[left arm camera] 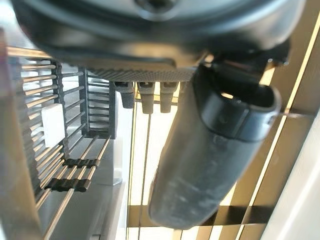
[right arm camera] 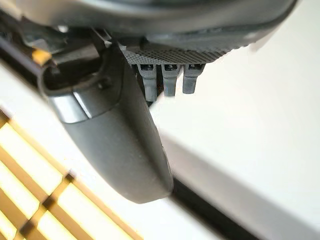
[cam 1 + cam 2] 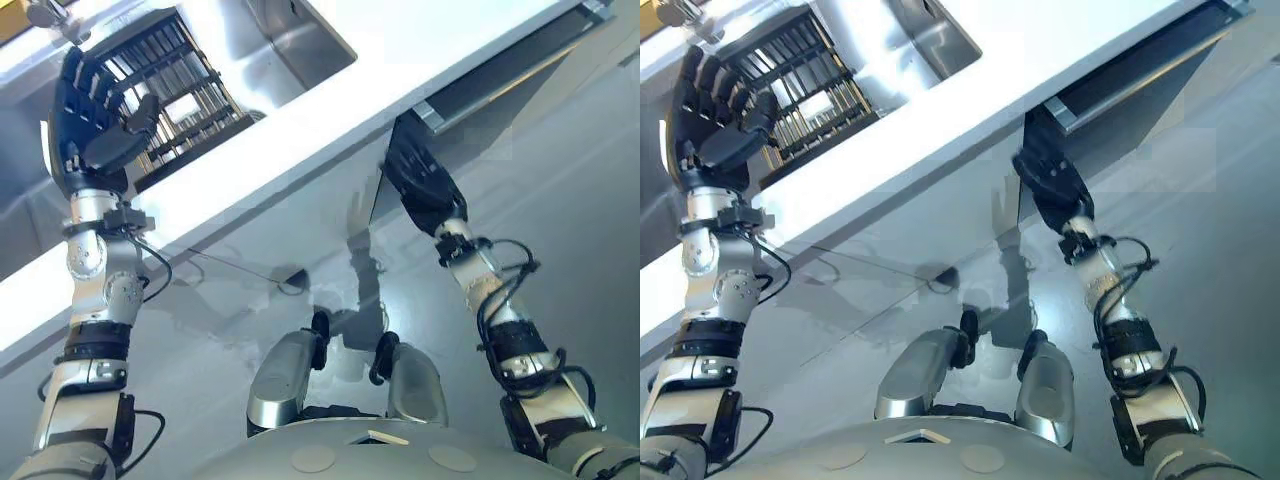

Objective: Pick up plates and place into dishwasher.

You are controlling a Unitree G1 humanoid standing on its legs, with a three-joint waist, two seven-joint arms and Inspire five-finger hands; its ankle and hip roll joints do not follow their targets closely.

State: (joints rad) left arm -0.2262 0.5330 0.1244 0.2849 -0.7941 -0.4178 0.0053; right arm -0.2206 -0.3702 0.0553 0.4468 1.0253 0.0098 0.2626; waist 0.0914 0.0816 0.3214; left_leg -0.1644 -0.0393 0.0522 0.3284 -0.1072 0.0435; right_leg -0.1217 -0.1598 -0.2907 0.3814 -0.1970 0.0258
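Right hand point(image 3: 425, 185) is seen tucked up under the white counter point(image 3: 330, 120) edge by the dark dishwasher slot point(image 3: 500, 75); its fingers are open. Left hand point(image 3: 95, 110) is held up, fingers relaxed and apart, nothing gripped, over the wire rack point(image 3: 175, 90) in the sink point(image 3: 295, 40).

Hidden and cut-off parts at the counter

The right hand point(image 3: 422, 185) reaches under the white counter point(image 3: 330, 130), its fingertips lost in the dark gap there. At upper left, the left hand point(image 3: 92, 115) covers part of the rack point(image 3: 185, 95), and the frame's top edge crops the sink point(image 3: 300, 40) and rack.
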